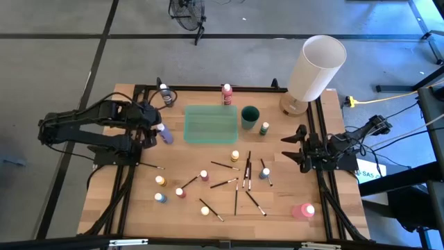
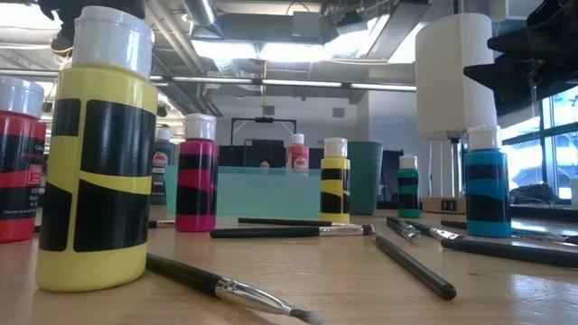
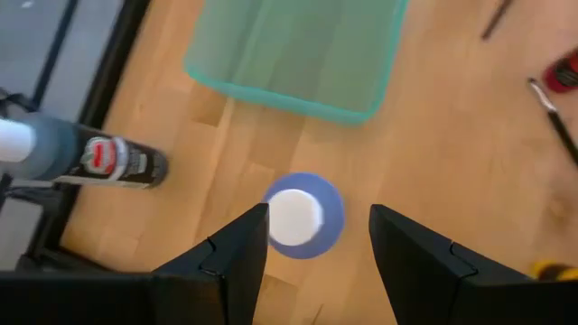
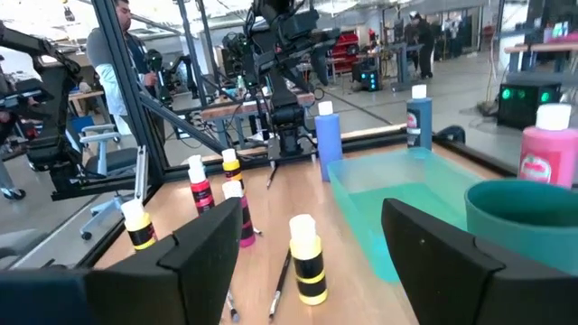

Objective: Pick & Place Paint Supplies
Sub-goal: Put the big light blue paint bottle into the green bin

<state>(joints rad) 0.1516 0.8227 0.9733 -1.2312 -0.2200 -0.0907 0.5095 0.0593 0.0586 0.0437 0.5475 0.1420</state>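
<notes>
Below left hand (image 3: 312, 248): upright purple bottle (image 3: 304, 217), white cap.

Bare table rings the purple bottle (image 1: 166, 134); teal tray (image 1: 210, 124) stands near.

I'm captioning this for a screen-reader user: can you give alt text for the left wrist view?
The left gripper hangs open directly above a purple paint bottle with a white cap, one finger on each side. Beyond it on the wooden table lies a translucent green tray, and a blue bottle stands off to one side.
</notes>
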